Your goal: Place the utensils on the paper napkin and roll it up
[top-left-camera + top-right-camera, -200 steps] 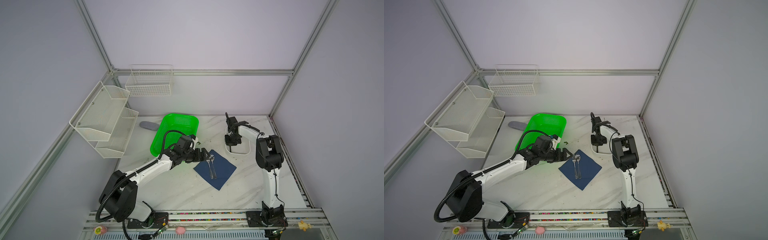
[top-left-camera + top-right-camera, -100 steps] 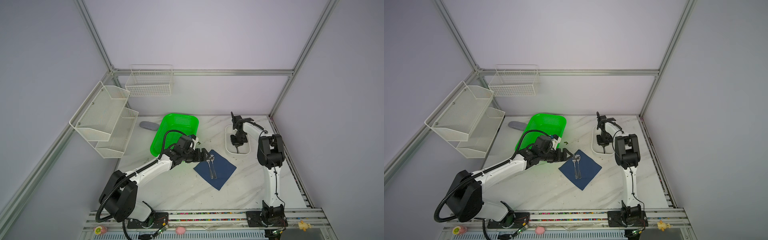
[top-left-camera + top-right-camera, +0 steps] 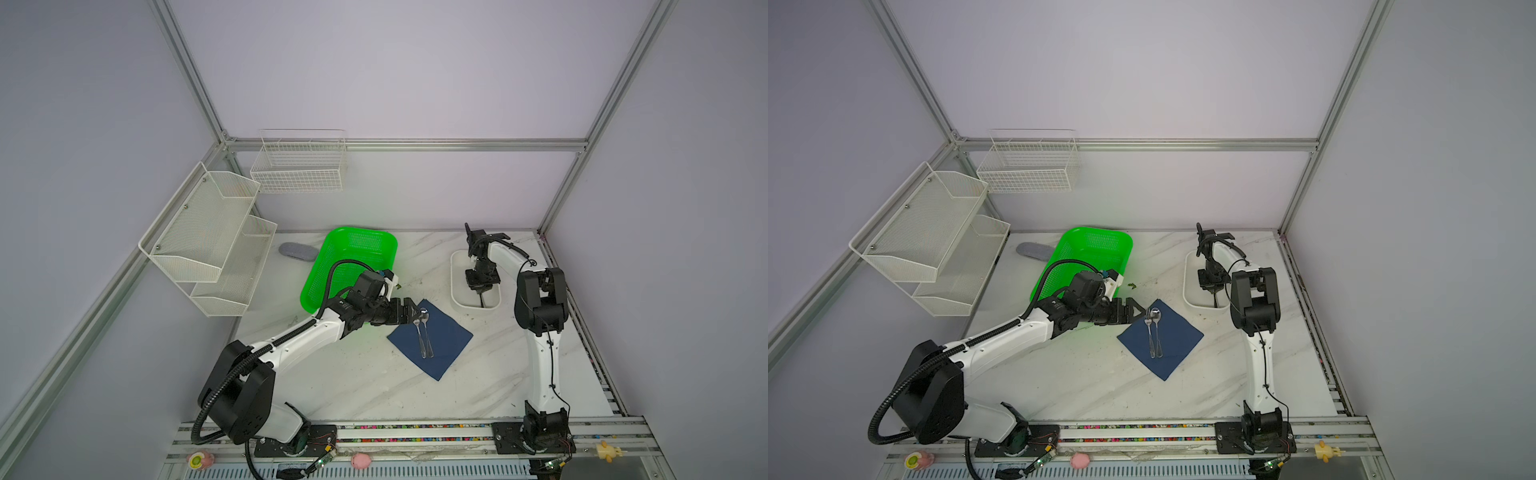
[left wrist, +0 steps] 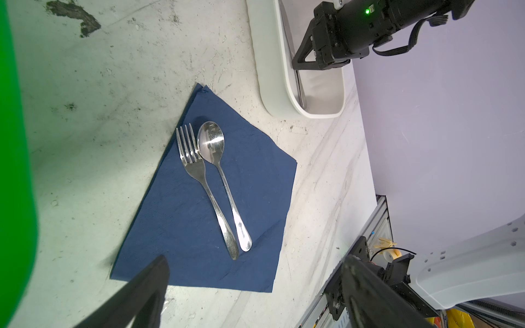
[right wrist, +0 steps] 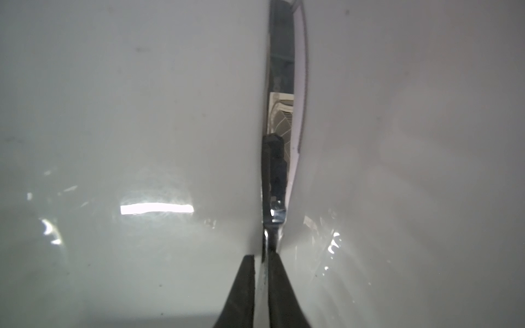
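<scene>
Silver fork [image 4: 199, 181] and spoon [image 4: 218, 170] are laid side by side on the flat navy paper napkin [image 4: 176, 221], mid-frame; the knife [image 4: 301, 93] is seen upper right.

Fork [image 4: 196, 167], spoon [image 4: 211, 142] side by side on napkin [image 4: 255, 184] — knife [image 4: 300, 91] in tray [image 4: 270, 85] behind-right.

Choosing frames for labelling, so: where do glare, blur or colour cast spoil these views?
Right wrist view: pressed close to the white tray, soft throughout, with a hard glare streak; the knife only mirrors its surroundings. Left wrist view: fork and spoon crisp on the napkin, green basket a blown-out smear. In both top views: even light, the green basket glows.
</scene>
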